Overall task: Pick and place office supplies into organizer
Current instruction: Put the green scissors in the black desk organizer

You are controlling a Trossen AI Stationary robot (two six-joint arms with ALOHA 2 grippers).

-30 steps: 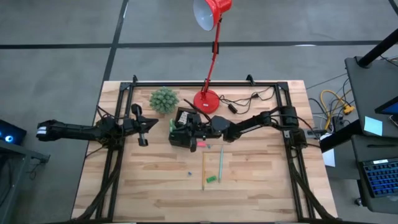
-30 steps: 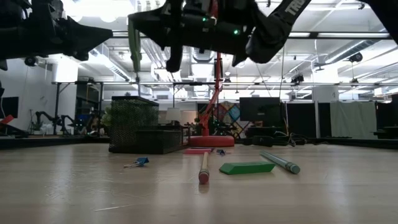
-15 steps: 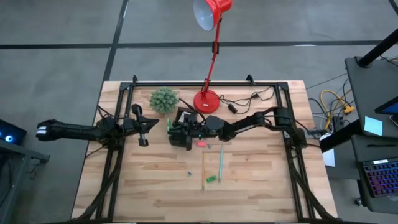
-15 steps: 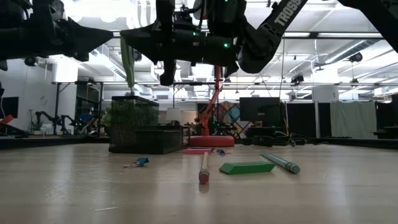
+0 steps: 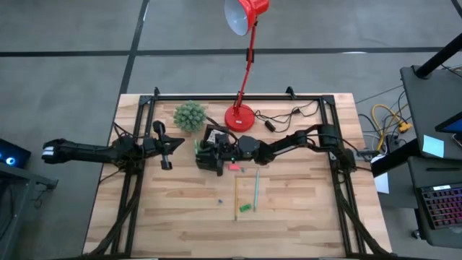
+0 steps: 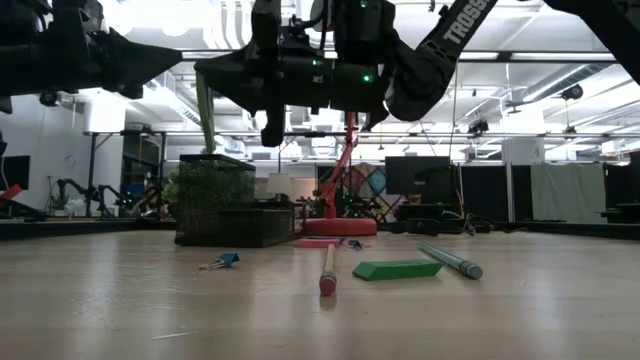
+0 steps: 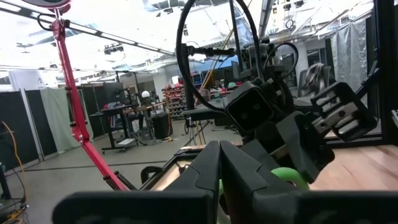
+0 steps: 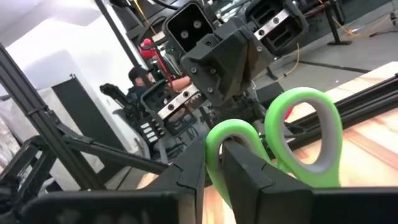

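Observation:
My right gripper [image 5: 205, 150] is shut on green-handled scissors [image 6: 205, 108] and hovers over the black organizer [image 6: 235, 218], which it partly hides in the high view. The scissors' lower end hangs just above the organizer's tall rear part. On the table lie a yellow pencil [image 5: 237, 196], a green pen [image 5: 255, 189], a green piece [image 5: 246, 209], a pink pad [image 5: 232, 167] and a small blue binder clip [image 5: 217, 196]. My left gripper [image 5: 167, 149] is shut and empty, left of the organizer. My right gripper pinches the scissors at their handle end, with one green loop [image 8: 217, 149] between its two fingers; the other loop [image 8: 305, 134] stands free beside them. The scissors are lifted clear and hang blade end down [image 6: 207, 142] over the organizer.
A green spiky plant [image 5: 190, 115] and the red lamp's base [image 5: 240, 117] stand just behind the organizer, with a black cable [image 5: 278, 115] to the right. A black frame rail [image 5: 238, 96] runs along the far edge. The near half of the table holds only the loose supplies.
My right gripper has gone a little toward the table's left edge, over the organizer, and the scissors now hang lower, close above its top.

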